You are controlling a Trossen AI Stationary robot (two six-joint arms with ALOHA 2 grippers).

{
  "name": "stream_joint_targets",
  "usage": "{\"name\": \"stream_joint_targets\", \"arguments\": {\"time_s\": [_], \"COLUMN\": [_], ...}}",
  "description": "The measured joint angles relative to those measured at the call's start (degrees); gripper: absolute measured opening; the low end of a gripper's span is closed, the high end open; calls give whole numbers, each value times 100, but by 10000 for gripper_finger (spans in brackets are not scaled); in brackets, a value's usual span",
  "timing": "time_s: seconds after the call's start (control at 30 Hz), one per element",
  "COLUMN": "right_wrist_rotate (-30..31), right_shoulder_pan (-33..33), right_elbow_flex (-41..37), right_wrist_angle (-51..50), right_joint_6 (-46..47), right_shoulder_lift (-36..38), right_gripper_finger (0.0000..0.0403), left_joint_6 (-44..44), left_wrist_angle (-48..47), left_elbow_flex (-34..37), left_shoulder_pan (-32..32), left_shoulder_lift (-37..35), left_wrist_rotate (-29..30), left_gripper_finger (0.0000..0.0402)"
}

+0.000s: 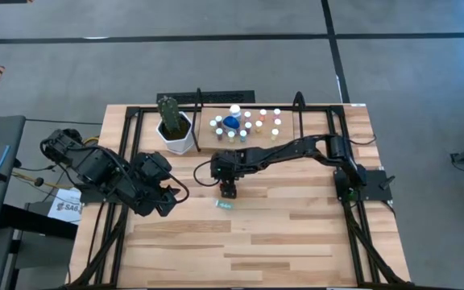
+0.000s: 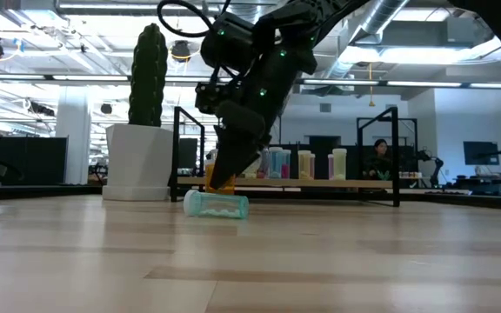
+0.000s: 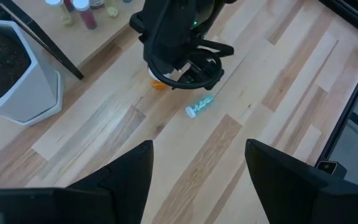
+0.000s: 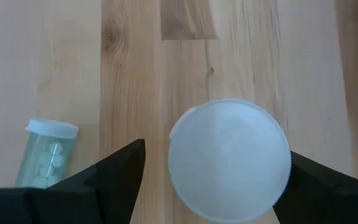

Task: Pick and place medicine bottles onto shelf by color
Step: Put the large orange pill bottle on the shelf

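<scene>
Right wrist view: my right hand (image 4: 213, 180) spread astride upright amber bottle (image 4: 229, 158) on surface; teal bottle (image 4: 45, 155) lies just beside. Risk: finger nudges it, rolls off. Left hand (image 3: 197, 165) spread, idle.

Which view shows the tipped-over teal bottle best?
Low view: the teal bottle lies side-on and unblocked on the table. Left wrist shows it small, right wrist has its lower end hidden by a finger, high view shows a speck.
</scene>
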State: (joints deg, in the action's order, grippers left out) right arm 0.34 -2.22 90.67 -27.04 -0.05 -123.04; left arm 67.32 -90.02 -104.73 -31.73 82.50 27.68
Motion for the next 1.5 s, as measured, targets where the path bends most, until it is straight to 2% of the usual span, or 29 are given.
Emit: {"name": "stream_joint_targets", "arguments": {"time_s": [0.27,0.8,0.93,1.17,1.3,1.5], "right_wrist_rotate": [0,0,-2,27,389,410], "right_shoulder_pan": [-7,-13,-16,-87,-211,-664], "right_elbow_flex": [134,314,315,554,829,887], "right_wrist_angle": [14,-442,-508,-1419,-2298,-2987], "right_joint_6": [2,-44,-43,-267,-695,-1060], "right_shoulder_lift": [0,22,53,289,478,995], "right_gripper_finger": [301,213,204,222,217,215], "left_joint_6": [-1,-5,-8,94,197,385], "left_wrist_angle": [8,52,55,81,124,236], "left_elbow_flex": [0,0,0,0,0,4], "left_shoulder_pan": [0,0,0,40,124,302], "left_shoulder_lift": [0,0,0,0,2,41], "left_wrist_rotate": [0,50,114,248,302,369], "left_gripper_finger": [239,240,240,240,240,240]}}
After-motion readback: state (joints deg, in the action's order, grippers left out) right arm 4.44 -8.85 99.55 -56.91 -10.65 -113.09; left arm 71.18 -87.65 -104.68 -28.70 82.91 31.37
